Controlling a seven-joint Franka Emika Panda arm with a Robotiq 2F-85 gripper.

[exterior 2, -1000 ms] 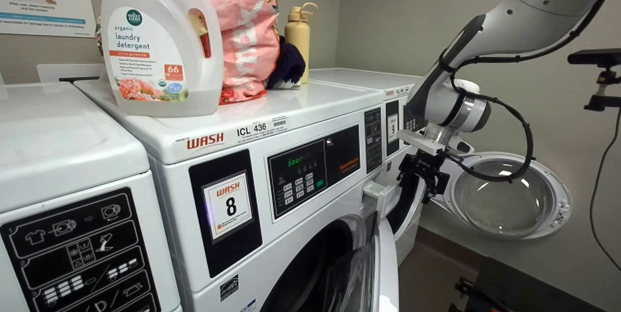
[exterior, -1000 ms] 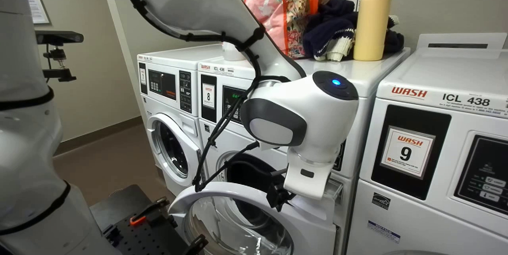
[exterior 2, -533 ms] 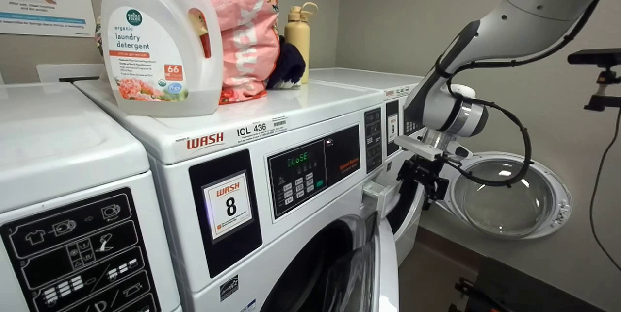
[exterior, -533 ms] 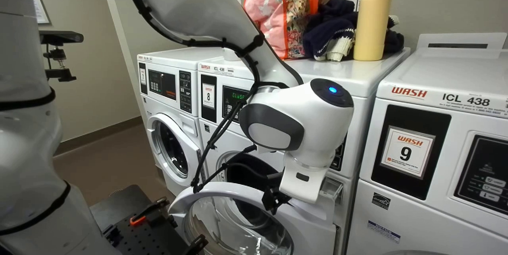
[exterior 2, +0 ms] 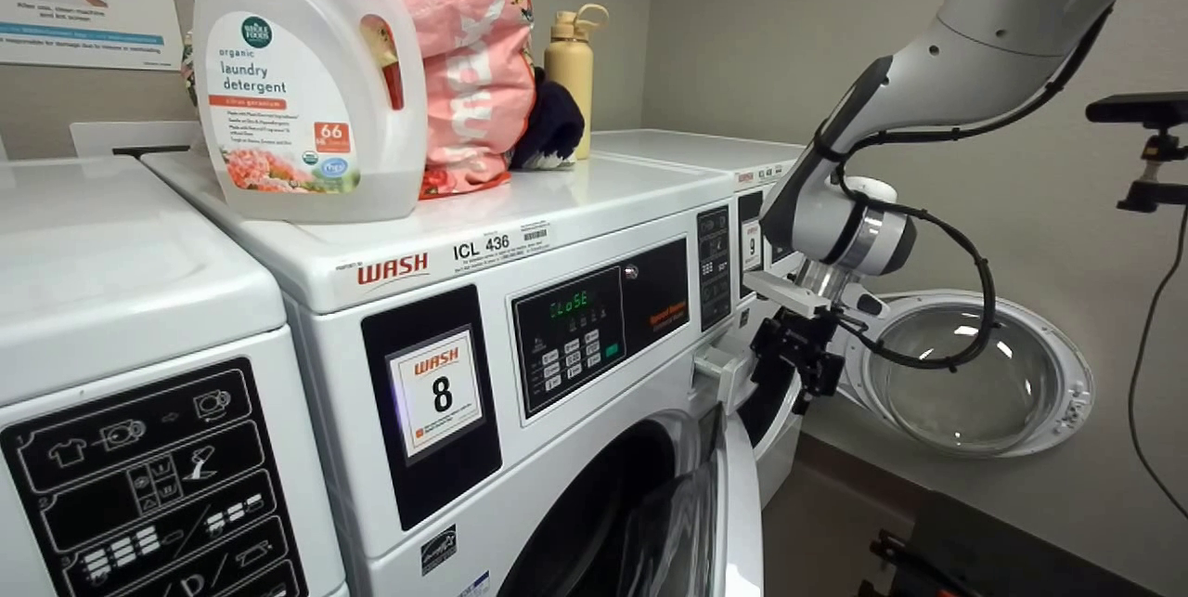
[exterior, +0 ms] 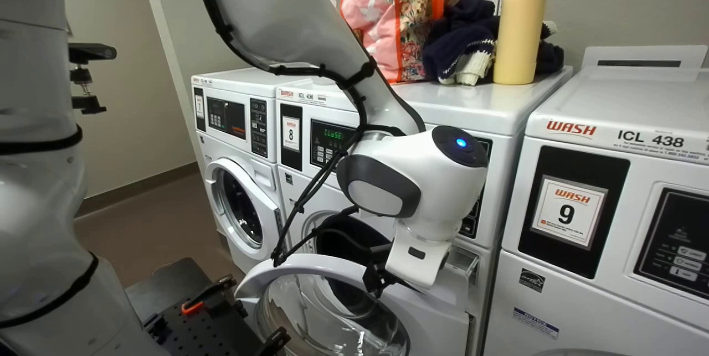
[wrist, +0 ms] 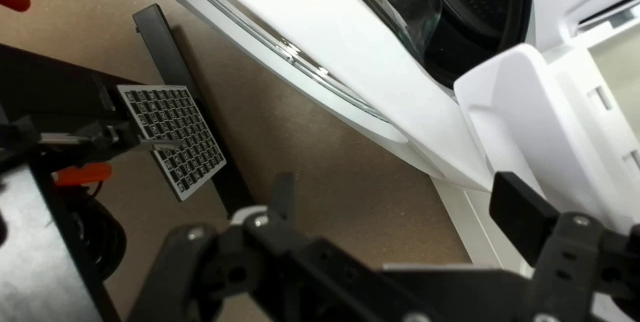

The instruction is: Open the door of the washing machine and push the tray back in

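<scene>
The white washing machine (exterior 2: 557,448) carries an "8" sticker; its top (exterior: 482,102) shows in an exterior view. Its round door (exterior: 332,263) stands wide open in both exterior views (exterior 2: 740,513) and the wrist view (wrist: 350,51). The white tray (exterior 2: 731,376) is pulled out at the upper right of the front; it also shows in an exterior view (exterior: 464,263) and at the wrist view's right (wrist: 575,126). My gripper (wrist: 402,207) is open and empty, pointing down above the door's hinge side. One fingertip is close to the tray's front; I cannot tell whether they touch.
A washer with a "9" sticker (exterior: 565,212) stands beside it. Another open round door (exterior 2: 965,374) is behind the gripper. A detergent jug (exterior 2: 306,114), a floral bag (exterior: 410,18) and a yellow bottle (exterior: 518,35) stand on top. A dark perforated mount (exterior: 205,317) is near the door.
The arm has moved forward, and the gripper has sunk slightly and shifted a little left in both exterior views. The machine's display changed from "door" to "CLOSE". Door and tray have not moved.
</scene>
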